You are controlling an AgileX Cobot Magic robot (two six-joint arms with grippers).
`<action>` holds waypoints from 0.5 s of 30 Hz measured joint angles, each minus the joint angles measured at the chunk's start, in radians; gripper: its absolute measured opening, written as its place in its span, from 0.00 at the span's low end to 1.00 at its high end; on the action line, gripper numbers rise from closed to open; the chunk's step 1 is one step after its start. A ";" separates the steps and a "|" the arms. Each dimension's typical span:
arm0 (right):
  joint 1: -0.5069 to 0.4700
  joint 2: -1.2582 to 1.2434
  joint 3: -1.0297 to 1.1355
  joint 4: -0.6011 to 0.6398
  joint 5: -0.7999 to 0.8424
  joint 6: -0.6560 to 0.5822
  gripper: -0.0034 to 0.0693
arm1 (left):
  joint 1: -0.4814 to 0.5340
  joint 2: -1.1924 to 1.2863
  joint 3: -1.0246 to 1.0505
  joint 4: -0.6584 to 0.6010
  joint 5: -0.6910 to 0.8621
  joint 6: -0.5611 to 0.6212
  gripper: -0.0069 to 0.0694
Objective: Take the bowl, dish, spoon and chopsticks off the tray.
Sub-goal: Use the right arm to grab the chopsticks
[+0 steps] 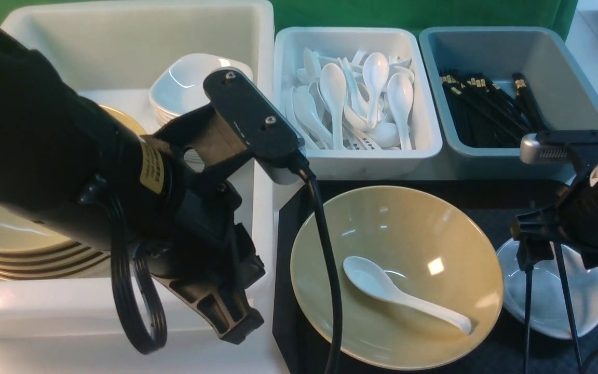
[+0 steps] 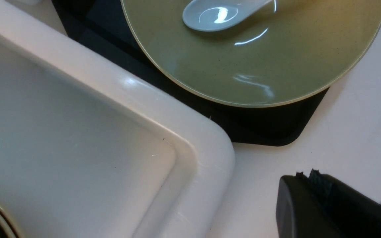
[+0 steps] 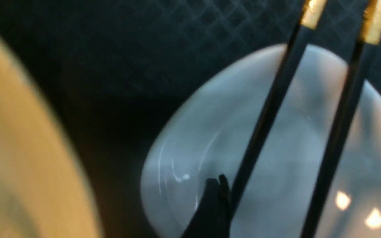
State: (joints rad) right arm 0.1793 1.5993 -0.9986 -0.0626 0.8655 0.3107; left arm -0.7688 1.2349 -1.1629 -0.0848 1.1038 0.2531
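My right gripper (image 3: 306,188) stands wide open and grips nothing. Its jaws straddle the chopsticks (image 3: 266,109), which lie side by side across the dish (image 3: 193,142) directly below. Propped on that rim, they seem to leave room for a finger on either side. To the gripper's left sits the bowl (image 1: 397,228) with the spoon (image 1: 382,285) cradled inside, all on the tray (image 1: 286,311) beneath. My left gripper (image 2: 306,185), closed and empty, hangs left of the bowl. I count two chopsticks, one dish, one bowl, one spoon.
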 joint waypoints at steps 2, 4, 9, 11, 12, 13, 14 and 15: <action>0.000 0.024 -0.001 0.000 -0.016 0.010 0.90 | 0.000 0.000 0.000 0.000 0.000 0.005 0.08; 0.000 0.047 -0.001 0.000 -0.023 0.015 0.86 | 0.000 0.000 0.000 0.000 0.000 0.010 0.08; 0.000 0.083 -0.001 0.000 -0.024 0.019 0.80 | 0.000 0.000 0.000 0.000 0.000 0.019 0.08; 0.000 0.087 -0.001 0.000 -0.024 0.022 0.78 | 0.000 0.000 0.000 0.002 -0.001 0.020 0.08; 0.000 0.087 -0.001 0.000 -0.024 0.022 0.75 | 0.000 0.000 0.000 0.005 -0.001 0.020 0.08; 0.000 0.087 -0.001 0.000 -0.024 0.022 0.72 | 0.000 0.000 0.000 0.009 -0.003 0.020 0.08; 0.000 0.087 -0.001 0.000 -0.022 0.018 0.66 | 0.000 0.000 0.000 0.013 -0.002 0.021 0.08; 0.000 0.087 -0.001 0.000 -0.017 0.010 0.61 | 0.000 0.000 0.000 0.016 -0.003 0.021 0.08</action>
State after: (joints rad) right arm 0.1793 1.6858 -0.9994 -0.0626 0.8483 0.3205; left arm -0.7688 1.2349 -1.1629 -0.0689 1.1005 0.2738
